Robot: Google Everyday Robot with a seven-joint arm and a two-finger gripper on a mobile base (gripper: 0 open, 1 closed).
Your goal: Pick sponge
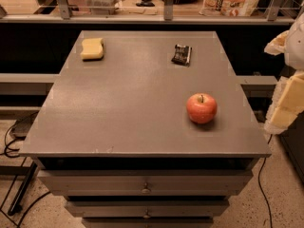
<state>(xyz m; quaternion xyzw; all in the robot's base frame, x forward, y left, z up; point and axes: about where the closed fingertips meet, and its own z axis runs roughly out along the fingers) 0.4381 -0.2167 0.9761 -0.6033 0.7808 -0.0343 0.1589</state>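
Grey metal cabinet top (137, 103), seen from above and in front, with drawers (145, 182) below its front edge. Far left, on the floor beside the cabinet: dark cables (10, 144). Back left corner of the top: the sponge (92, 48), a yellow block with wavy sides, lying flat and apart from the other objects. Back, right of centre: a small dark packet (181, 54), well apart from the sponge. Front right: a red apple (201, 108), upright with its stem showing, nearer the front edge than the packet. Far right, beyond the cabinet's right edge and partly cut off by the frame: my gripper (288, 103), pale cream-yellow, well apart from the sponge; the apple is the object nearest to it. My gripper is wide open.
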